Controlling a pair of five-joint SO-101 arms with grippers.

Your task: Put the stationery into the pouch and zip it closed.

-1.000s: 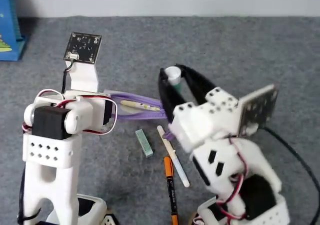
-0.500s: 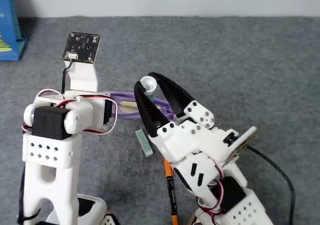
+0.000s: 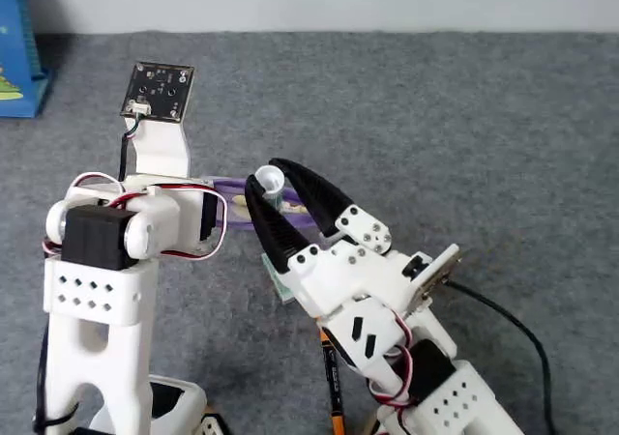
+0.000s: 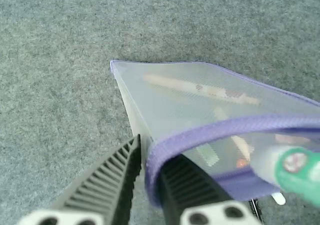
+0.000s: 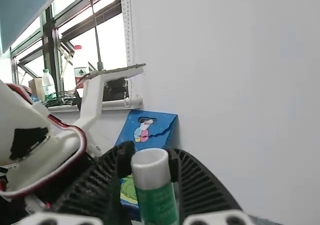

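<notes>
Because the translucent plastic pouch with a purple zip edge [image 4: 200, 100] is thin, limp and very light, it is likely to buckle or slide on the grey carpeted table [image 3: 484, 116] unless it is held by its stiffest part, the zip band. The left end effector [image 4: 147, 152] does just that: its ribbed jaws are pinched together on the purple band at one end of the mouth, lifting that lip so the opening gapes. The pouch lies near the middle of the table, a little toward the left edge, with a cream-coloured pen [image 4: 200, 89] already showing through its wall. The right end effector [image 3: 266, 179] is clamped on a green glue stick with a white cap [image 5: 152, 185], gripping it just below the cap and holding it upright above the pouch's mouth. That glue stick looks rigid, light and smooth-sided, so I judge it could twist or slip in a loose grip; a hold across its round body suits it best. A pale green eraser [image 3: 278, 275] and an orange-and-black pen [image 3: 334, 387] lie on the table toward the near edge, both small, light and easy to nudge away.
</notes>
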